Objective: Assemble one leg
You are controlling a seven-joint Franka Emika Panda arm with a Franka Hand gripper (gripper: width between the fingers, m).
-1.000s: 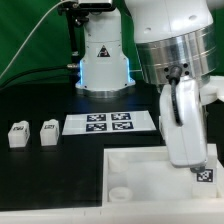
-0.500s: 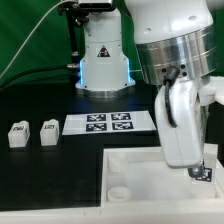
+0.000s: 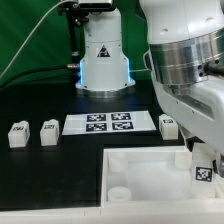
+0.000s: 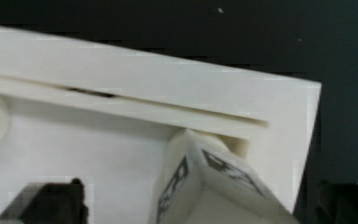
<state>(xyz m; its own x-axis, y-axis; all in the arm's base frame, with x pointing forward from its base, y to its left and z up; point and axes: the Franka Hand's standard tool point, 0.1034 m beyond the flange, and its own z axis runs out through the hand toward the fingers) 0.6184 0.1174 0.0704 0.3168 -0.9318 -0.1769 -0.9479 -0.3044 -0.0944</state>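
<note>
My gripper (image 3: 203, 160) is over the near right corner of the large white panel (image 3: 140, 170). One leg (image 3: 205, 171), a small white post with a black-and-white tag, stands between my fingers at that corner. In the wrist view the leg (image 4: 220, 185) rises from the panel (image 4: 140, 110). One dark finger (image 4: 51, 200) stands well apart from it and the other (image 4: 345, 205) is close beside it, so the jaws look open around it. Three more legs lie on the table: two in the exterior view's left (image 3: 17, 134) (image 3: 48, 132) and one near the arm (image 3: 168, 126).
The marker board (image 3: 110, 123) lies flat behind the panel. The arm's white base (image 3: 103, 60) stands at the back, with cables beside it. A round socket (image 3: 119, 193) shows in the panel's near left corner.
The wrist has turned and the hand has shifted toward the exterior view's right, uncovering the third loose leg. The leg at the panel's corner has stayed almost in place.
</note>
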